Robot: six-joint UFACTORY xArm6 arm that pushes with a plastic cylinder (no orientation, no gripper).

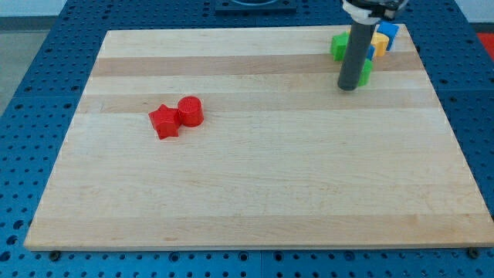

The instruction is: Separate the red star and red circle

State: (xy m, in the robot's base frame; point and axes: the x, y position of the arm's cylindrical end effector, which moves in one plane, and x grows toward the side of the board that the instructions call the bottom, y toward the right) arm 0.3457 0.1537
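Observation:
A red star and a red circle lie on the wooden board, left of centre. They touch, the star on the left and slightly lower. My tip rests on the board near the view's top right, far to the right of both red blocks. It stands next to a cluster of other blocks.
At the top right, partly behind the rod, sit a green block, a second green block, a yellow block and a blue block. The board lies on a blue perforated table.

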